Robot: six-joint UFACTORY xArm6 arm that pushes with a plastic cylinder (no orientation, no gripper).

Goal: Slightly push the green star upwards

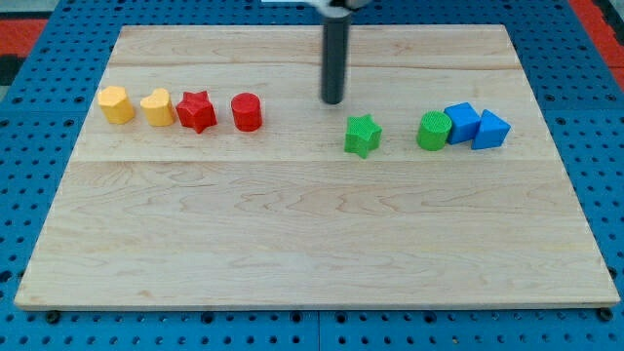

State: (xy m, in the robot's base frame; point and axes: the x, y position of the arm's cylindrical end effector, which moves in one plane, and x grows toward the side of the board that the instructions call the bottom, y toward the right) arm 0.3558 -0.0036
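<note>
The green star [362,135] lies on the wooden board [312,244], right of the middle. My tip [333,100] is the lower end of a dark rod coming down from the view's top. It stands a little above and to the left of the green star, with a small gap between them.
At the view's left, a row: a yellow block [116,104], a yellow heart-like block [156,107], a red star [196,111], a red cylinder [246,112]. At the right, touching: a green cylinder [434,131], a blue block [460,123], a blue triangular block [490,130].
</note>
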